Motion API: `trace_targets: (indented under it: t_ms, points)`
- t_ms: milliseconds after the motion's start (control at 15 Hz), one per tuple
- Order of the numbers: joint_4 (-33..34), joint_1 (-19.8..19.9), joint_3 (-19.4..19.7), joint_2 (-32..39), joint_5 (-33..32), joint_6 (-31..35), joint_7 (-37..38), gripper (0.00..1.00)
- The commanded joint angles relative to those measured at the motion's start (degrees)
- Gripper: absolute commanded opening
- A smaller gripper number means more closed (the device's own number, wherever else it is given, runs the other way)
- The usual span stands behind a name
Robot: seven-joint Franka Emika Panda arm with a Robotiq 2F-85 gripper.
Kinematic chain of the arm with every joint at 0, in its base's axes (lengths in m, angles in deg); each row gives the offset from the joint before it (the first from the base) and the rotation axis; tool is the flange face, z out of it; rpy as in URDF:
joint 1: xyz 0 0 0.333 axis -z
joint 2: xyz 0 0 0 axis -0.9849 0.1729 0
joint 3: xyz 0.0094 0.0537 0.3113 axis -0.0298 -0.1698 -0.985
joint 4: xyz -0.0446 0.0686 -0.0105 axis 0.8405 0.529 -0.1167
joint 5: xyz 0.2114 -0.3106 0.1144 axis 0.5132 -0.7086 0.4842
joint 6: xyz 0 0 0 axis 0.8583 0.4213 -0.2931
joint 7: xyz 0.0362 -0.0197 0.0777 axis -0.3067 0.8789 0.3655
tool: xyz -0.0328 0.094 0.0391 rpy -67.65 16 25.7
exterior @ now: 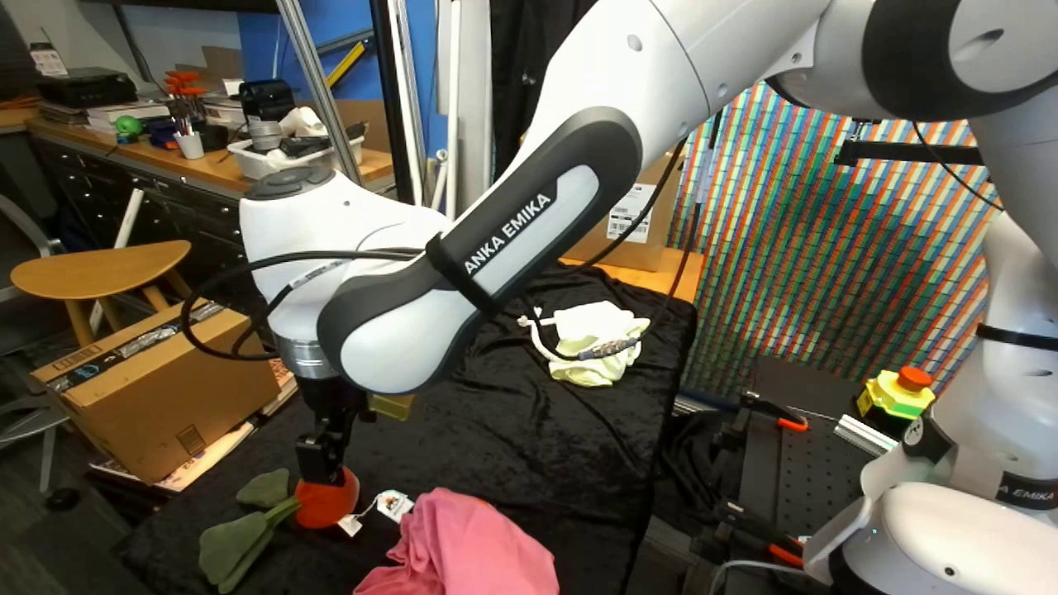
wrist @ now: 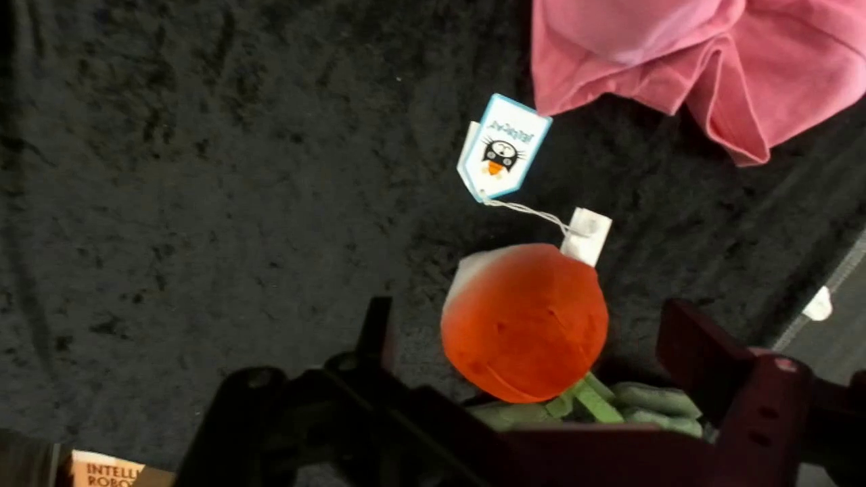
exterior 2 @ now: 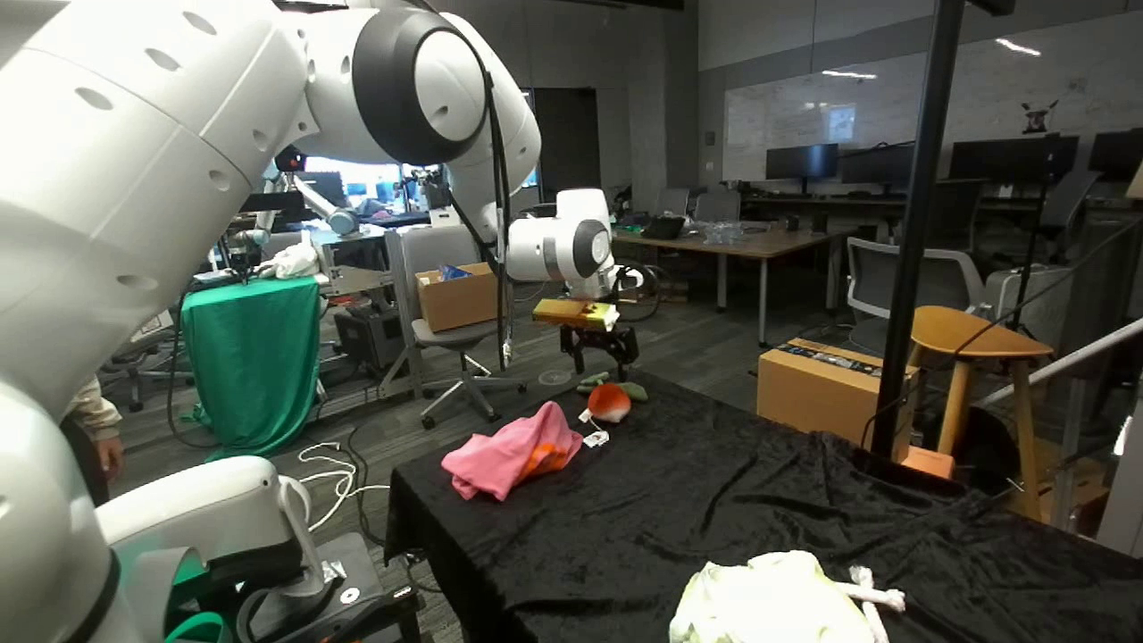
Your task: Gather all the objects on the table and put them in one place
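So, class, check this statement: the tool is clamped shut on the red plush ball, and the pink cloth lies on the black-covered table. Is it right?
Not quite: the tool is open, not clamped shut. The wrist view shows its jaws apart, with a gap on either side of the red plush ball. The pink cloth does lie on the black-covered table.

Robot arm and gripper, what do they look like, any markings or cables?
The arm is white and rounded, with dark grey trim and lettering reading "ANKA EMIKA" beside a black strap. Black cables loop off it. A silver collar sits above the black gripper, which has two angular fingers.
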Motion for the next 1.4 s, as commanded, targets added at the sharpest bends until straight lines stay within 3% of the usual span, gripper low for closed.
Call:
trace_targets:
  t_ms: [0, 400, 1333]
  points:
    - [0.2, -0.5, -1.1, 1.4, 3.7, 4.8, -0.8, 1.00]
    - [3.0, -0.5, -3.3, 4.3, 8.9, 5.5, -2.7, 1.00]
    - [11.5, -5.9, 2.4, 12.2, 6.5, 4.6, 1.4, 1.00]
